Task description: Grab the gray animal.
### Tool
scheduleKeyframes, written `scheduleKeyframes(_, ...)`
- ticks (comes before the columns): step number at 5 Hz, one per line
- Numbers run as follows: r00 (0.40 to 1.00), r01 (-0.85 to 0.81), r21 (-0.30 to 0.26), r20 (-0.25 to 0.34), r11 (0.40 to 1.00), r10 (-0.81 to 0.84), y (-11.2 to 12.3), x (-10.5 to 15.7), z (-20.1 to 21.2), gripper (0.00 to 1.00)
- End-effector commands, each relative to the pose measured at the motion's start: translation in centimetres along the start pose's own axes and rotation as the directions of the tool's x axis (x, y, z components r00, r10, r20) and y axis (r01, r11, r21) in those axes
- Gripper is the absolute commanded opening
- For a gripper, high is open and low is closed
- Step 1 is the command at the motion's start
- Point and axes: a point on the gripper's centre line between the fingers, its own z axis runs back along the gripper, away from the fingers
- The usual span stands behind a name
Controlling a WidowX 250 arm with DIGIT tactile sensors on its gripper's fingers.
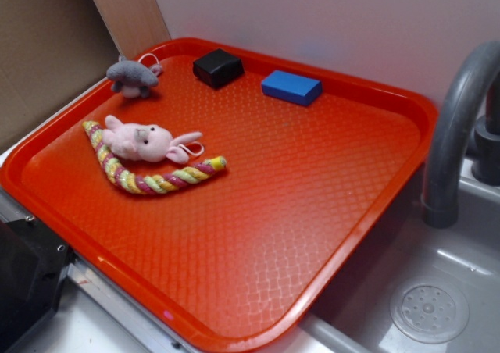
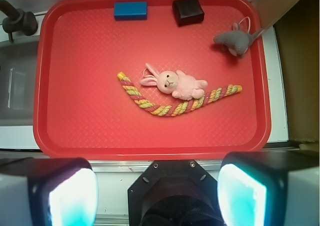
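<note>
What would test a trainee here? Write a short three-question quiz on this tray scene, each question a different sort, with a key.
1. True or false: the gray animal lies on top of the twisted rope.
2. Which object sits nearest the gray animal? A) blue block B) black block C) faucet
3. Fill in: the pink bunny rests against the ______.

Key
1. False. It lies apart from the rope, near a corner of the red tray.
2. B.
3. Rope. The pincer is open, held off the tray and gripping nothing.
</note>
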Motion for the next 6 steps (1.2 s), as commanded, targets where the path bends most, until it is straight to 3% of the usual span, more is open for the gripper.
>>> scheduleKeyframes(1,1.000,0.000,0.000,0.000,1.000,0.000,0.0,0.0,0.0,1.00)
scheduleKeyframes(2,0.967,-0.254,-0.021,-0.024,0.967,0.253,1.2,3.6,-2.2,1.00)
scheduleKeyframes(3,0.874,-0.486,-0.028,-0.013,0.873,0.486,2.0,6.7,-4.1,1.00)
scheduleKeyframes(4,0.726,-0.687,-0.031,0.000,0.726,0.687,3.7,9.6,-7.0,1.00)
scheduleKeyframes(5,0.536,-0.843,-0.020,0.049,0.538,0.843,6.1,11.4,-9.2,1.00)
scheduleKeyframes(6,0.438,-0.897,-0.017,0.113,0.443,0.892,8.5,12.9,-11.1,1.00)
